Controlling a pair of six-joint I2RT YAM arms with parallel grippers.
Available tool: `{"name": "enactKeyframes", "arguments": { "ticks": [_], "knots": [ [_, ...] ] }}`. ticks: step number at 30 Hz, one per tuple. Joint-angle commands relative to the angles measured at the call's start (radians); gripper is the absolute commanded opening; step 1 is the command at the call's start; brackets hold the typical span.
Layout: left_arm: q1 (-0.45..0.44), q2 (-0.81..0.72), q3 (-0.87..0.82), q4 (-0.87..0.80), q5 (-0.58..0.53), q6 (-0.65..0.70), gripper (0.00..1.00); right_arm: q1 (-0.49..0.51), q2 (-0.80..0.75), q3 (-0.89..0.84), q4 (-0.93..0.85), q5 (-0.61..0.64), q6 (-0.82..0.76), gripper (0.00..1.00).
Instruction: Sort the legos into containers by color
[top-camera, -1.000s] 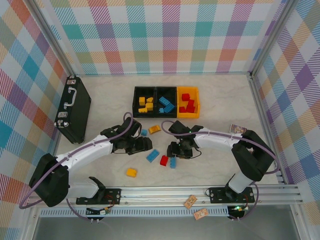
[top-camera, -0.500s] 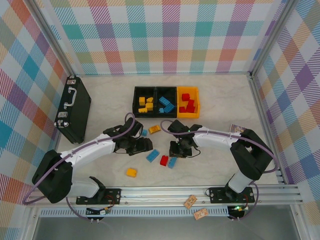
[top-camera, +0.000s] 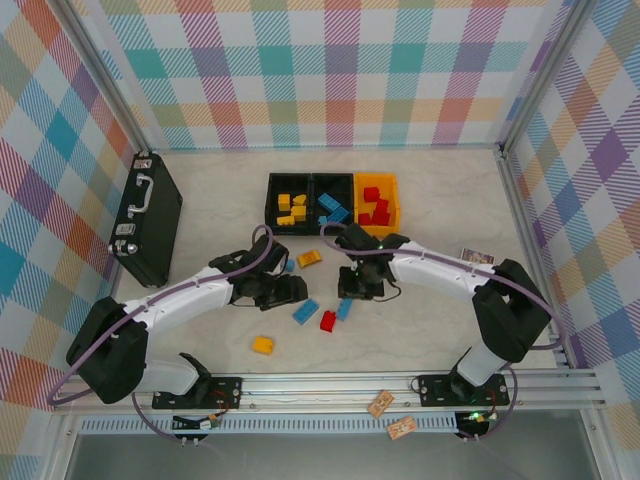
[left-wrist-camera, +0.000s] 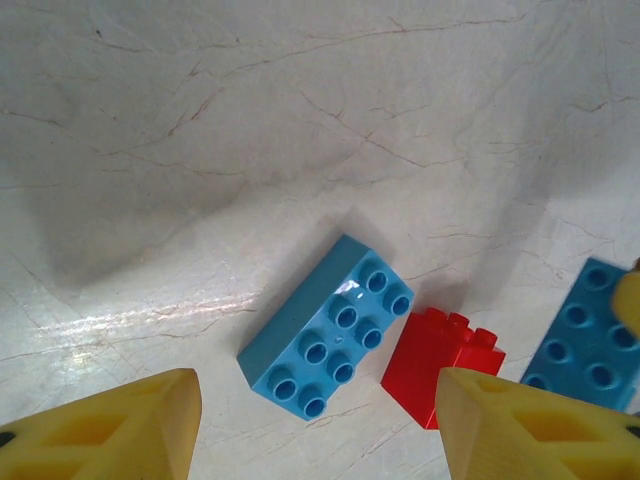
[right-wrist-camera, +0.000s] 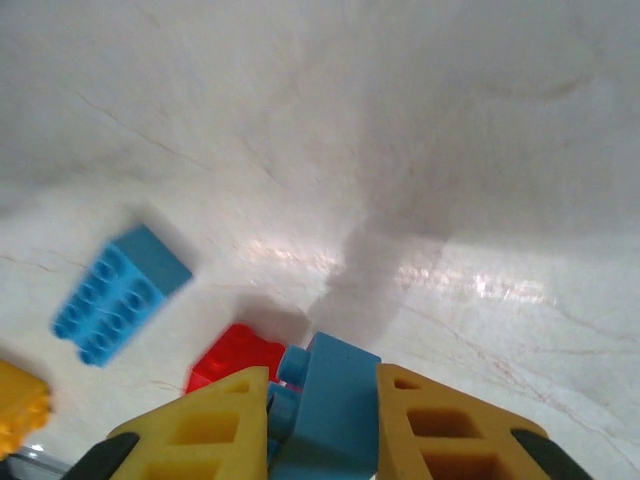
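now the right gripper (right-wrist-camera: 322, 385) is clamped on a blue lego (right-wrist-camera: 330, 425), pinched between its yellow fingers (right-wrist-camera: 200, 430), just beside a red lego (right-wrist-camera: 235, 355) on the pale table (right-wrist-camera: 450, 150). the left gripper (left-wrist-camera: 312, 385) stands partly spread with nothing between its fingers, hovering over a light blue brick (left-wrist-camera: 325, 330) that lies flat, studs up. in the top view the containers (top-camera: 311, 190) sit beyond both arms, holding yellow, blue and red pieces from left to right. a yellow lego (top-camera: 263, 345) lies loose nearer the arm bases.
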Motion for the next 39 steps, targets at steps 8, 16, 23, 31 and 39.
{"name": "enactKeyframes", "arguments": {
  "ticks": [8,16,23,31,39],
  "knots": [
    [-0.013,-0.059,0.037,-0.012,-0.028,-0.018,0.63,-0.140,0.098,0.299,-0.070,0.017,-0.140,0.18],
    [-0.014,-0.103,0.033,-0.030,-0.061,-0.036,0.64,-0.222,0.313,0.597,-0.116,0.008,-0.184,0.18],
    [-0.015,-0.148,0.014,-0.049,-0.090,-0.061,0.63,-0.260,0.513,0.848,-0.166,0.021,-0.191,0.18],
    [-0.016,-0.193,-0.017,-0.068,-0.117,-0.094,0.63,-0.275,0.713,1.136,-0.250,0.032,-0.201,0.18],
    [-0.017,-0.214,-0.022,-0.092,-0.136,-0.100,0.63,-0.277,0.844,1.315,-0.304,0.054,-0.205,0.20]
  ]
}}
